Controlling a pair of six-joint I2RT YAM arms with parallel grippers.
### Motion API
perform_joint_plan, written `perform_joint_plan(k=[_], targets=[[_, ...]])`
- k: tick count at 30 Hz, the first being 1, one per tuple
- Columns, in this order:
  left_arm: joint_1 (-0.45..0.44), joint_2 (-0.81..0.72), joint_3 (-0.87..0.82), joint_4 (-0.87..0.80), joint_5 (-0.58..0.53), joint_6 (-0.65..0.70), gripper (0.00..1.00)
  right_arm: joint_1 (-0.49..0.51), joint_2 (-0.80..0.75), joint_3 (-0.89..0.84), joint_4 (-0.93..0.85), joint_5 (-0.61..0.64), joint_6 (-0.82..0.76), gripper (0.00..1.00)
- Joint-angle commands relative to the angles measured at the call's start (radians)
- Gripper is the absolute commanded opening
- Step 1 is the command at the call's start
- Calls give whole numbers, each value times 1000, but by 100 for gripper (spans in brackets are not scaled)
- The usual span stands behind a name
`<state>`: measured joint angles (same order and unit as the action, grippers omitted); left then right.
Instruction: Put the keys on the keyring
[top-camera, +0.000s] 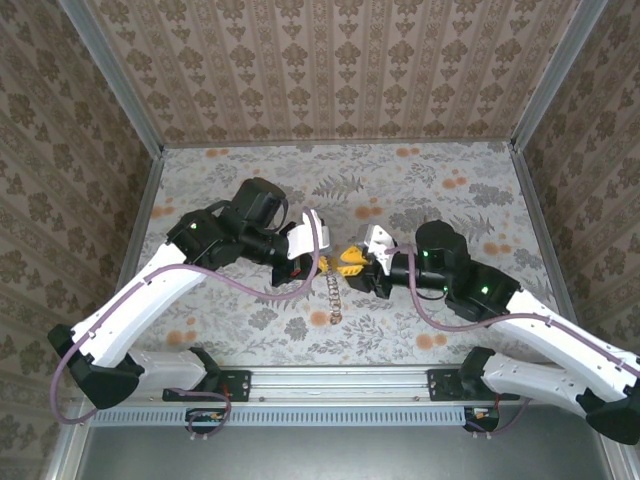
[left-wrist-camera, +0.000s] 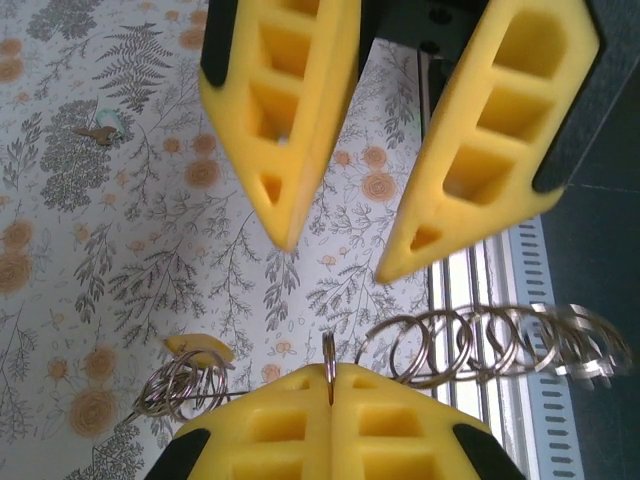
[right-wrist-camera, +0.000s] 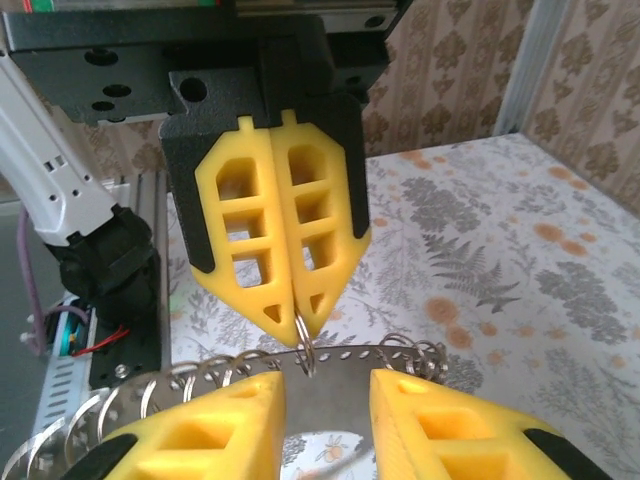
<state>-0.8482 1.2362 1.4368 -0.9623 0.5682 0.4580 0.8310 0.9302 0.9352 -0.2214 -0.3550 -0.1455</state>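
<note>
Two robot arms met over the middle of a table covered by a pale tablecloth (top-camera: 250, 320) printed with grey ferns and orange flower blots. Each arm ended in two wedge-shaped fingers of yellow plastic, moulded with open lattice cells.

The left gripper (right-wrist-camera: 303, 322) was pressed fully closed, its two tips meeting on a single thin ring of the keyring (left-wrist-camera: 440, 345). The keyring was seen as a chain of linked, shiny grey metal rings. From the left wrist it was strung sideways across the fingertips, and from above it was seen hanging from the grip toward the near edge, well above the cloth.

The right gripper (left-wrist-camera: 335, 258) was held just beside the left one, tips facing it, with its fingers (right-wrist-camera: 215, 430) parted and nothing clamped between them.

A tiny yellow-orange key (left-wrist-camera: 200, 348), rounded and flat, was seen just beside the bunched rings at one end of the chain. Whether it was threaded on or merely lying next to them could not be made out. The chain's other end was blurred and cut off at the frame edge. Far off on the cloth, a small brownish object (left-wrist-camera: 100, 133) was too small to identify.
</note>
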Motion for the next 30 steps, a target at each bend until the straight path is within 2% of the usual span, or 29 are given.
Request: perform_joint_plan(k=[1,4,5,17,24,27,30], targets=[[15,-11,24,-17,61,41,0,-2,23,44,-40,-86,-15,29],[20,-6,30,-25,66,48,0,-2,51,73,-86,-108,-35,27],[21,-3,33,-30,99,51,0,-2,59,81,-95,-112,-48,26],[21,14,53,-46,139,58,0,-4,112,111,-98,-133,-94,21],[22,21,69,-58,134,62,0,-4,138,111,-66,-122,-97,0],[29,4,60,-25,106,47,0,-16,105,72,19,-87,-71,0],[65,-42,15,67,149,0,19,-59,60,19,177,-115,29,0]])
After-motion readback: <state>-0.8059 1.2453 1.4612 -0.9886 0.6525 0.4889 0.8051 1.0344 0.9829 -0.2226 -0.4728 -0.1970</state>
